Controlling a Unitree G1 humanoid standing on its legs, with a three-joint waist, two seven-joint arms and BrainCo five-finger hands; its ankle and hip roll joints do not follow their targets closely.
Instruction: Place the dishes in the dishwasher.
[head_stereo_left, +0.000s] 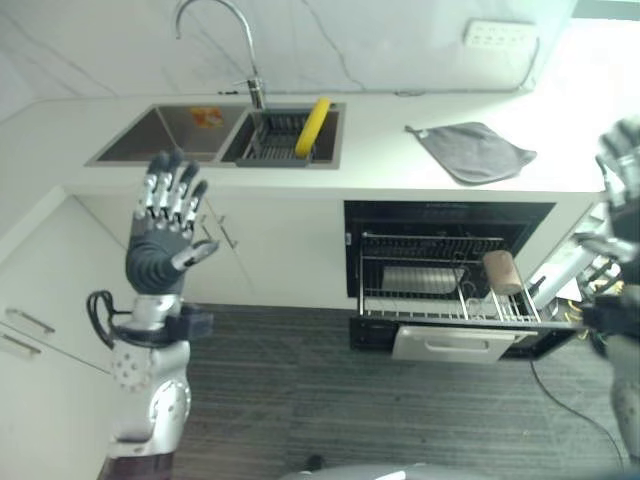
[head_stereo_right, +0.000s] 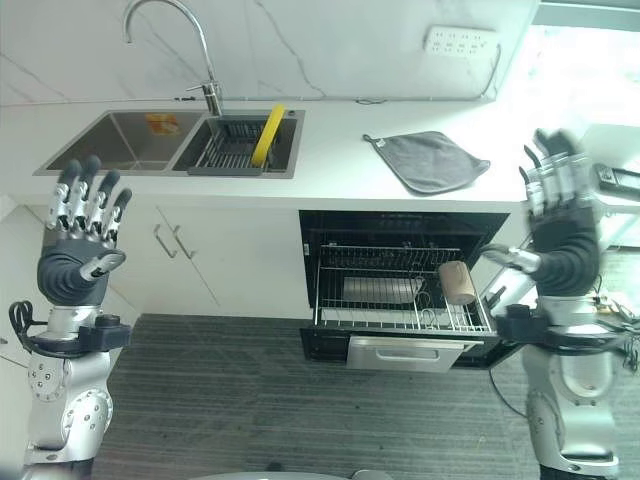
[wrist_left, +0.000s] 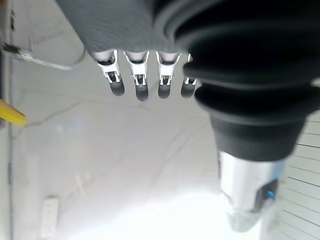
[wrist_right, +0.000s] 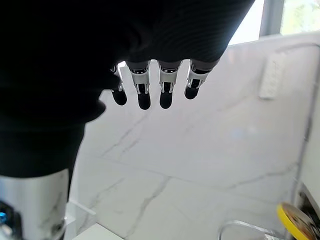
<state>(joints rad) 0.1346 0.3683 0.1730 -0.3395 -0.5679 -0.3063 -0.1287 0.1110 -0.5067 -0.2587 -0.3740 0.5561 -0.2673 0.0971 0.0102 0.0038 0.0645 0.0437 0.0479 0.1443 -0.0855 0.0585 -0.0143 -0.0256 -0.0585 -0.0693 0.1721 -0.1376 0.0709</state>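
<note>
White countertop, with the yellow plate (head_stereo_right: 266, 135) upright in the sink rack (head_stereo_right: 232, 146) beyond the raised, empty, straight-fingered left hand (head_stereo_right: 82, 232) and right hand (head_stereo_right: 560, 222); probably rigid, slippery, breakable, best pinched at its top rim

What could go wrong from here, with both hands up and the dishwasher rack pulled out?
The yellow plate stands on edge in the sink rack; a robot hand pinching its rim could let it slip or knock the faucet. The pulled-out dishwasher rack sits low and already holds a brown cup, which a lowered plate might hit. Both the left robot hand and right robot hand are open, empty.
</note>
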